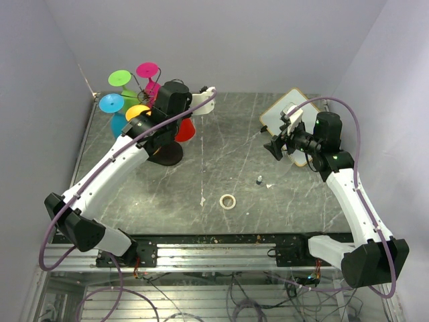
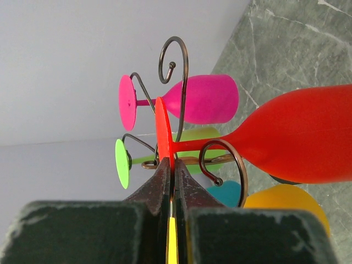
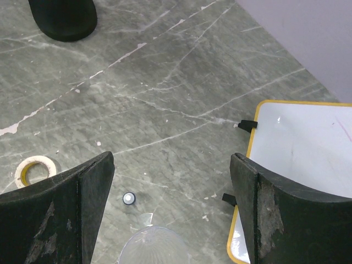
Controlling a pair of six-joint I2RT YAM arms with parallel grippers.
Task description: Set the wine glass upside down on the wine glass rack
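Observation:
My left gripper (image 2: 173, 168) is shut on the foot of a red wine glass (image 2: 297, 137), which lies sideways in the left wrist view. Its stem sits inside a curled arm of the dark wire rack (image 2: 187, 63). In the top view the left gripper (image 1: 161, 114) is at the rack (image 1: 141, 94), and the red bowl (image 1: 186, 129) hangs above the rack's black base (image 1: 166, 154). Magenta (image 2: 203, 99), green (image 2: 122, 163), teal (image 2: 231, 192) and yellow (image 2: 286, 203) glasses hang on the rack. My right gripper (image 3: 170, 192) is open and empty, far to the right (image 1: 273, 146).
A tape roll (image 1: 228, 200) and a small cap (image 1: 259, 179) lie mid-table. A yellow-framed whiteboard (image 1: 285, 111) lies at the back right under the right arm. A clear rounded object (image 3: 151, 245) shows below the right fingers. The back wall is close behind the rack.

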